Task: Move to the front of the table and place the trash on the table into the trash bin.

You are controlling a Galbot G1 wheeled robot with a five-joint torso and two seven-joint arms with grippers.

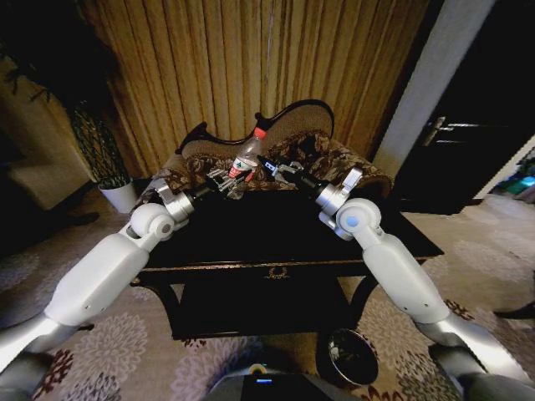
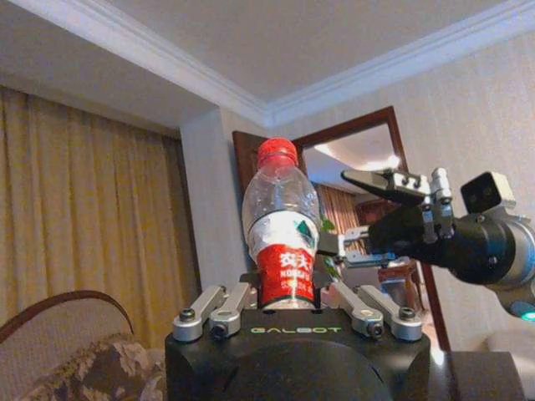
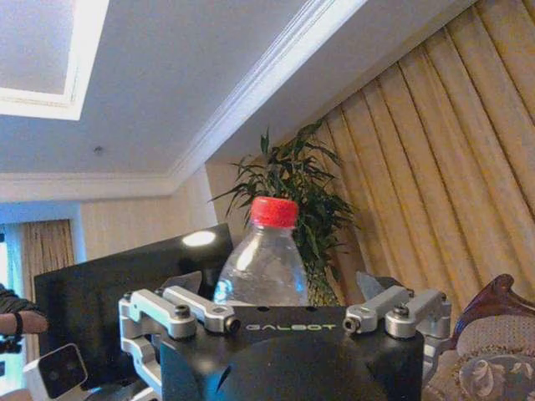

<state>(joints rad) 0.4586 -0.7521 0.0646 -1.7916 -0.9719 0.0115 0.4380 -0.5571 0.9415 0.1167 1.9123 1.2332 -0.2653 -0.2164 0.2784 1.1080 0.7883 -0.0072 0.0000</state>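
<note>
**Q:** Where is the trash, and who has it?

**A:** A clear plastic bottle (image 1: 247, 157) with a red cap stands upright in the air above the far edge of the black table (image 1: 284, 242), close to the sofa (image 1: 292, 146) behind it. The left gripper (image 1: 227, 180) is clamped around the bottle's lower body, at the red label. In the left wrist view the bottle (image 2: 281, 225) rises straight up from between that gripper's fingers (image 2: 209, 311).

**Q:** And the other arm?

**A:** The right gripper (image 1: 280, 167) reaches in from the opposite side, just beside the bottle, its fingers spread apart. Whether they touch the plastic is hard to judge. In the right wrist view the bottle (image 3: 263, 259) sits right in front of it.

**Q:** How much room is there?

**A:** The tabletop under both arms looks bare and dark out to its gold-trimmed front edge. The trash bin (image 1: 353, 357) stands on the carpet below the table's front right corner, well apart from the bottle, with open floor around it.
</note>
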